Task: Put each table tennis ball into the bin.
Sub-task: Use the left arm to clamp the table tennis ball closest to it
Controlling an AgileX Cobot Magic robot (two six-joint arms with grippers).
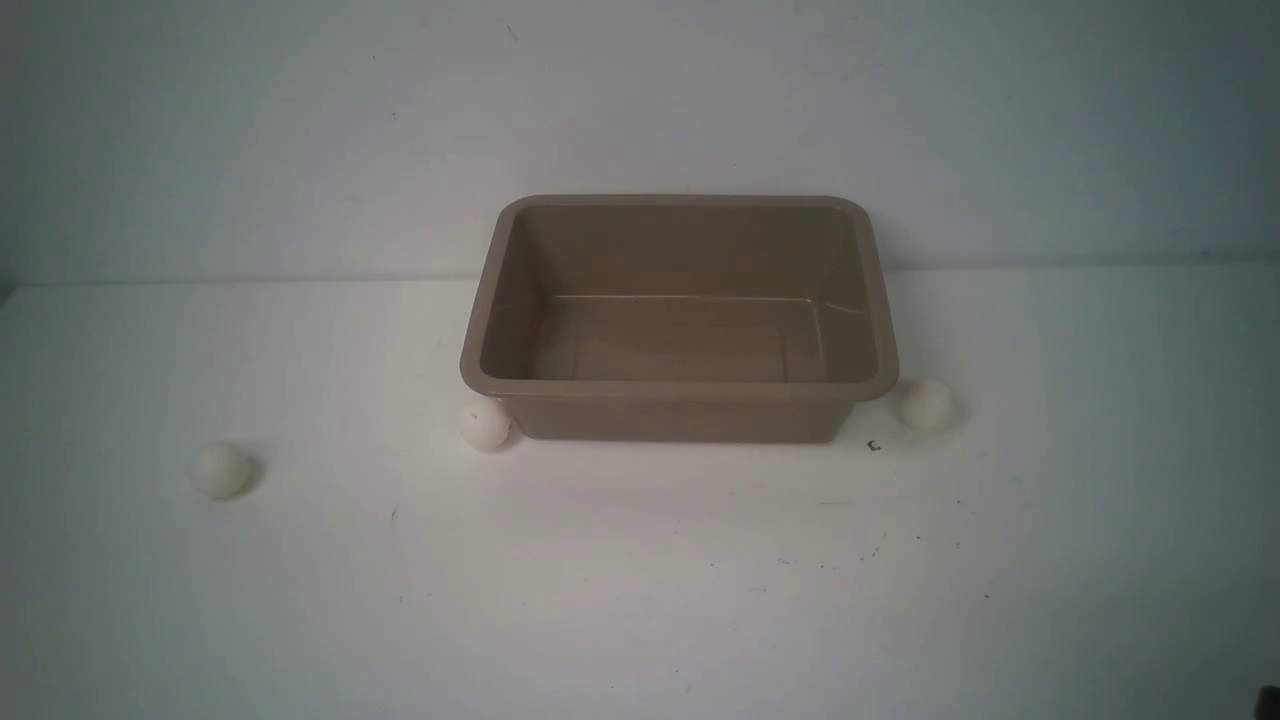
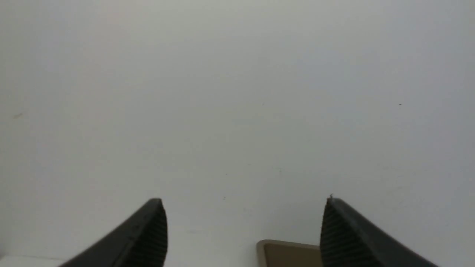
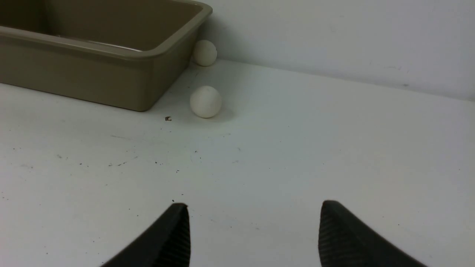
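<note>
White tabletop (image 1: 640,600): balls (image 1: 485,424) lie scattered outside bin (image 1: 680,388), L claw (image 2: 244,202) & R claw (image 3: 255,204) both spread apart, gripping nothing.

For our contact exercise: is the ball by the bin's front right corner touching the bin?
Apart. The right wrist view shows bare table between the ball and the bin.
</note>
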